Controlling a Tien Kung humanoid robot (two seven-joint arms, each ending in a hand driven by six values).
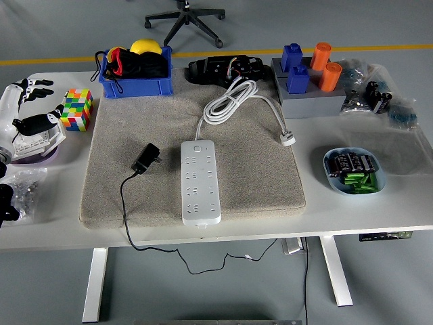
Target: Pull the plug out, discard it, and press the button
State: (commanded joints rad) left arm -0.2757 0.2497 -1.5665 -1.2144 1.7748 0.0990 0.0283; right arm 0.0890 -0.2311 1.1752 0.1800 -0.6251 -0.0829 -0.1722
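My left hand (pixel 27 108), white with black fingertips, is cut off by the frame's left edge, so I see only part of it; its fingers are spread loosely and hold nothing. My right hand is out of frame. The small black plug adapter (pixel 146 158) lies unplugged on the beige felt mat (pixel 257 169), just left of the long white power strip (pixel 200 181), well apart from my fingers. Its thin black cord (pixel 124 203) drops over the white table (pixel 379 210) edge. I cannot make out the strip's button clearly. A multicoloured puzzle cube (pixel 76 110) sits beside my hand.
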